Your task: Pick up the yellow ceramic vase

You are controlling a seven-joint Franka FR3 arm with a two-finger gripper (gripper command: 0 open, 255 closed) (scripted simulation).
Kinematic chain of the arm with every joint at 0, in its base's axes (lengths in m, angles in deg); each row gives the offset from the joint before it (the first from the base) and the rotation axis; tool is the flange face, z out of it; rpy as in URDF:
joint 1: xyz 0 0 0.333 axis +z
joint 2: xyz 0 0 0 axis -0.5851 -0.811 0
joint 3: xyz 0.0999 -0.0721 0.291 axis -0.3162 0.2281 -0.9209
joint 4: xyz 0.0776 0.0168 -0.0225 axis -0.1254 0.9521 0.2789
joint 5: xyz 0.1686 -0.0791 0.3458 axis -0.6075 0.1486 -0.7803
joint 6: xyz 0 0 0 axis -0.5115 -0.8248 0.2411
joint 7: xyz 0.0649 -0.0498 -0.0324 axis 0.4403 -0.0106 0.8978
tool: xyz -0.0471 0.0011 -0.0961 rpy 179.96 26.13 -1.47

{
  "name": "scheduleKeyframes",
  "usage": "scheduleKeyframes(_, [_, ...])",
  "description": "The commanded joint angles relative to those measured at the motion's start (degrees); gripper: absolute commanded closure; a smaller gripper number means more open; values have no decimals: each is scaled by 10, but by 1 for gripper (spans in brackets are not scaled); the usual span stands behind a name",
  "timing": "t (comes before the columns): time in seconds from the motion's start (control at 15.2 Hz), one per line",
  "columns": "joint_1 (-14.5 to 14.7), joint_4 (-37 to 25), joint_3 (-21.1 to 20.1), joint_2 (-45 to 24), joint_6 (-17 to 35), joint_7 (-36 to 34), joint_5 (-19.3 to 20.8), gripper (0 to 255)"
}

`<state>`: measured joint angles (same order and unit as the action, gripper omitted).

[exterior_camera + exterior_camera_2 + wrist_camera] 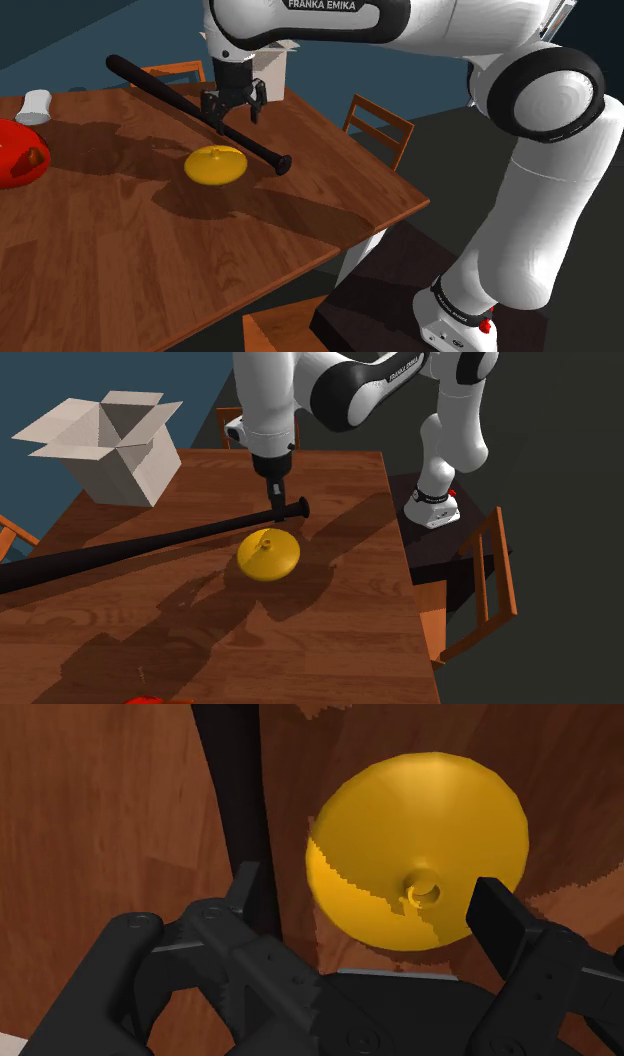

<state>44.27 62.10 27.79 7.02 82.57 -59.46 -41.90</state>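
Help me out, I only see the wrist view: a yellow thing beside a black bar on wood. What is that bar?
Observer: A long black baseball bat lying across the table; its knob end lies by the yellow vase.
Operator: Anything else on the table?
Observer: An open box stands near one corner.
Operator: Are the jaws near the vase?
Observer: They hang open over the bat's thin end, the vase on the table beside and below them.

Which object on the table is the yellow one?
The low round vase beside the knob end of the black bat. The box and the cup are whitish, the remaining object is red.
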Motion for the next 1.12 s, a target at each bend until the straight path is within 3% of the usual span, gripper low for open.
scheduleKeyframes(0.0, [19,-71,-3,-57,-22,-16,15,0])
scheduleKeyframes(0.2, [54,-207,-1,-157,-68,-30,37,0])
scheduleKeyframes(0.26, [58,-221,0,-166,-73,-30,39,0])
scheduleKeyframes(0.86, [47,-137,0,-151,-5,-35,36,0])
scheduleKeyframes(0.92, [46,-135,0,-149,-4,-34,35,255])
scheduleKeyframes(1.06, [46,-136,0,-150,-5,-34,35,255])
